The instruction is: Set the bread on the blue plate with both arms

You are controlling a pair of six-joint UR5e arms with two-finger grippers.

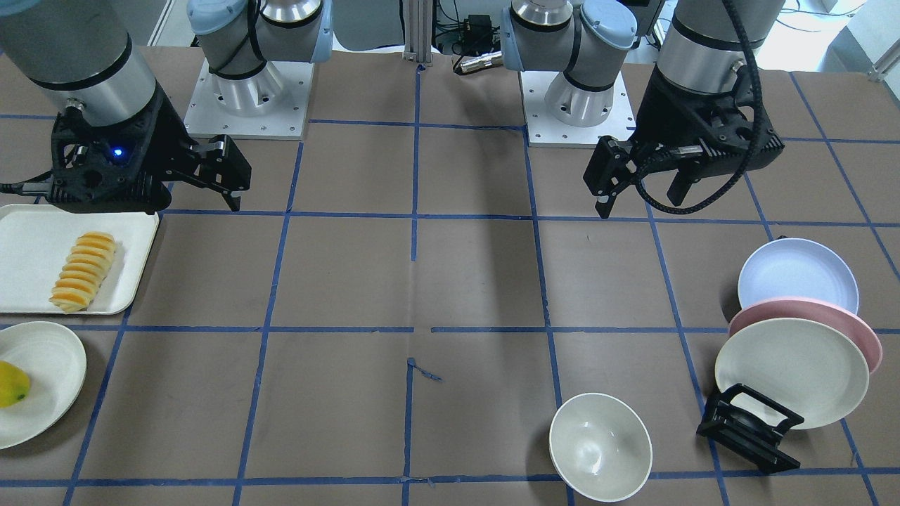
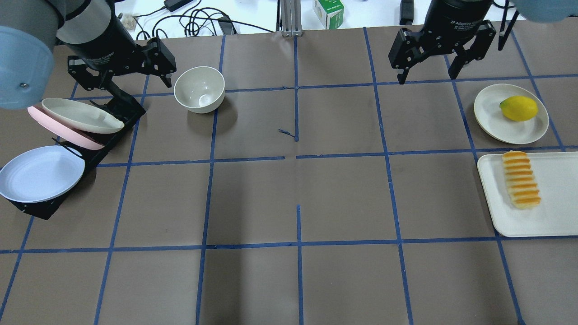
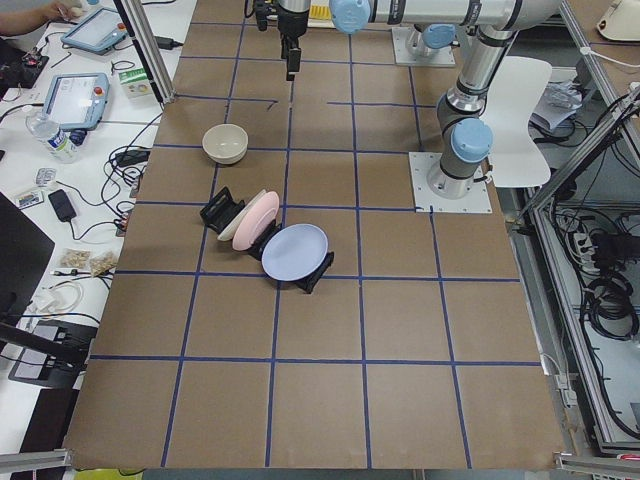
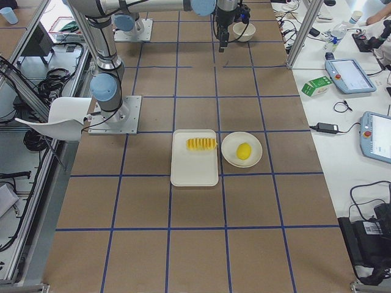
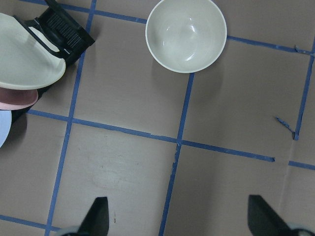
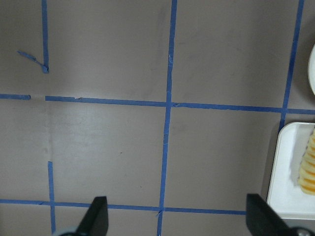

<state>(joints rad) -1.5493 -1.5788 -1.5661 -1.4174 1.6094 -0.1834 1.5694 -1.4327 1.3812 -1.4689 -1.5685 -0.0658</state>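
The bread [image 2: 521, 179], an orange-yellow ridged loaf, lies on a white tray [image 2: 555, 212] at the table's right; it also shows in the front view [image 1: 83, 270] and at the right wrist view's edge [image 6: 307, 164]. The blue plate [image 2: 40, 174] leans in a black rack [image 2: 118, 106] at the left, beside a pink plate [image 2: 67, 131] and a cream plate [image 2: 81, 116]. My left gripper [image 2: 124, 85] hangs open and empty high above bare table beside the rack. My right gripper [image 2: 426, 79] hangs open and empty, high above bare table left of the tray.
A cream bowl [image 2: 199, 88] stands right of the left gripper. A yellow-green fruit [image 2: 518, 108] sits on a cream plate [image 2: 490, 117] just beyond the tray. Blue tape lines grid the brown table [image 2: 298, 189].
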